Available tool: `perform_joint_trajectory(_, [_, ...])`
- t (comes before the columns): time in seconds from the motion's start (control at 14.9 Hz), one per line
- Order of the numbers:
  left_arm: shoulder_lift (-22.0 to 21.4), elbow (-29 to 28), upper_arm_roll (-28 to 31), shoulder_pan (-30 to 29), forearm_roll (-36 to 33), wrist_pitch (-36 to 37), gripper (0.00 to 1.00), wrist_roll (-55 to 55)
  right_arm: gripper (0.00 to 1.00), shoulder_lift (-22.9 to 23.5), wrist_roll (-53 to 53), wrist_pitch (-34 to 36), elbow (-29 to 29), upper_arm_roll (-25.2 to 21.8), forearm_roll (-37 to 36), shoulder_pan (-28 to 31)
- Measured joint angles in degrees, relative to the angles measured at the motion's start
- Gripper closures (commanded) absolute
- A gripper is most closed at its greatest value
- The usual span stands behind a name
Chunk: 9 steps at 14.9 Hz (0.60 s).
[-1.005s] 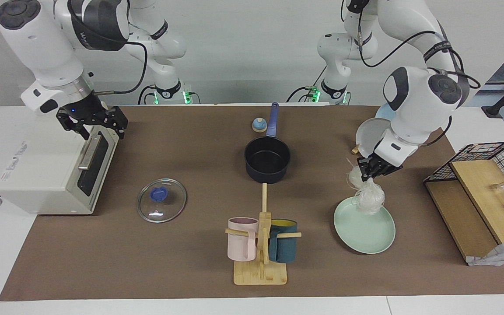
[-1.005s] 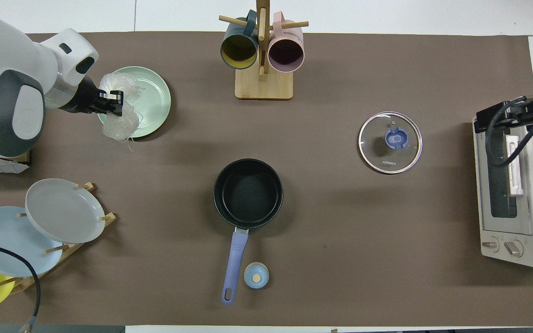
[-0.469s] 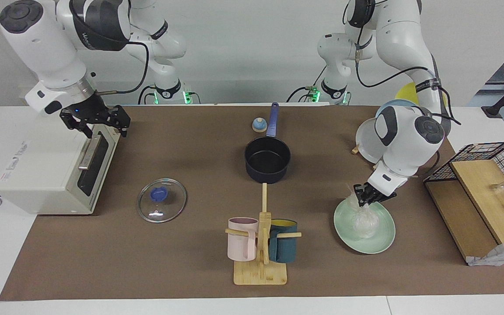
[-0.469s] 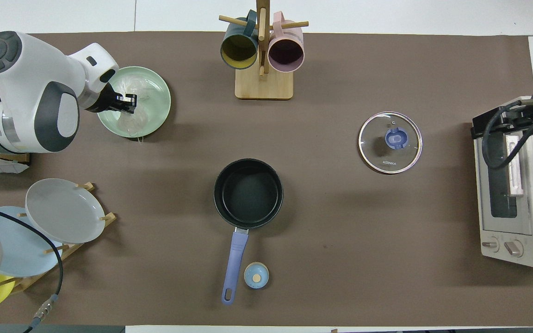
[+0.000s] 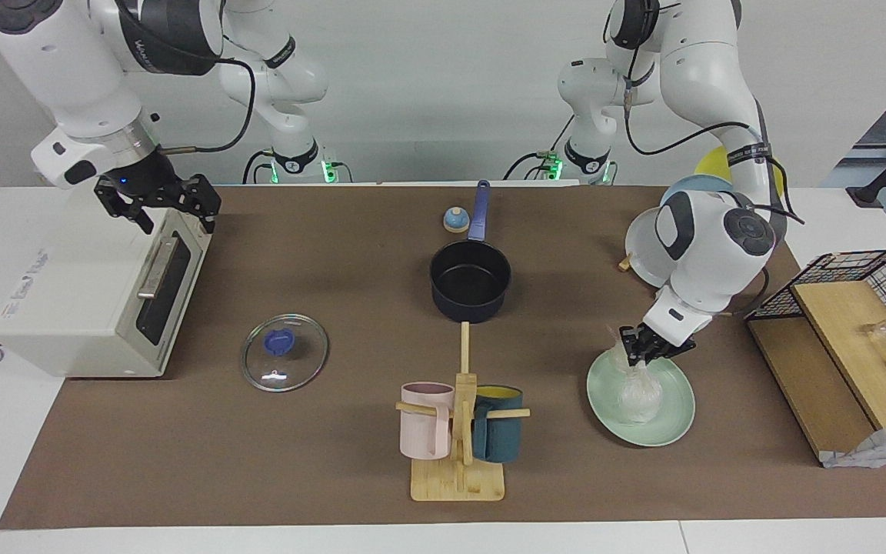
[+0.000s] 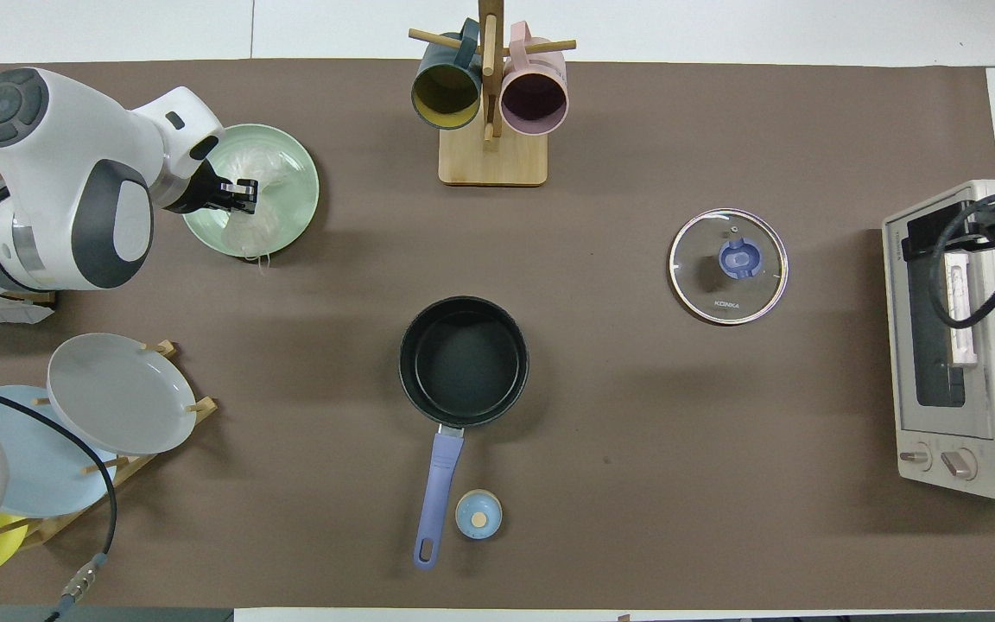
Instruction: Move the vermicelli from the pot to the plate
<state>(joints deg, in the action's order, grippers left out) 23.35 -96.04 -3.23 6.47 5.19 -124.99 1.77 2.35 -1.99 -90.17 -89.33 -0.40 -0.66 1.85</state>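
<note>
The vermicelli [image 5: 638, 392] lies as a white clump on the mint-green plate [image 5: 670, 422], with threads rising to my left gripper [image 5: 641, 355]. That gripper is low over the plate's edge nearest the robots and is opening to let go of the threads. In the overhead view the left gripper [image 6: 244, 193] is over the plate [image 6: 297, 162], with vermicelli [image 6: 249, 231] on both sides of it. The navy pot [image 5: 471, 286] stands empty mid-table, its blue handle pointing toward the robots; it also shows in the overhead view [image 6: 463, 361]. My right gripper [image 5: 174, 218] waits, open and empty, over the toaster oven.
A white toaster oven [image 5: 81, 292] stands at the right arm's end. The glass lid [image 5: 284, 352] lies beside it. A wooden mug rack [image 5: 458, 469] holds two mugs. A plate rack with a grey plate [image 6: 122, 393] and a wire basket [image 5: 866, 281] are at the left arm's end.
My left gripper came down with the hanging vermicelli, and the clump now rests on the mint plate. My right gripper shifted slightly over the toaster oven.
</note>
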Motion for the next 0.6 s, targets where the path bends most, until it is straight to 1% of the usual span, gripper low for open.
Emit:
perform_joint_trajectory(0.13, [-0.22, 1.50, 0.00, -0.03, 0.00, 1.20, 0.00, 0.03, 0.00, -0.31, 0.00, 0.00, -0.03, -0.06, 0.00, -0.01])
perform_joint_trajectory(0.4, [-1.40, 5.82, 0.31, -0.06, -0.01, 7.97, 0.00, 0.03, 0.00, -0.30, 0.00, 0.09, -0.09, -0.06, 0.00, -0.01])
perform_joint_trajectory(0.6, [-4.75, 6.99, 1.06, -0.10, -0.12, 13.03, 0.00, 0.03, 0.00, -0.30, 0.00, 0.13, -0.09, -0.06, 0.00, -0.02])
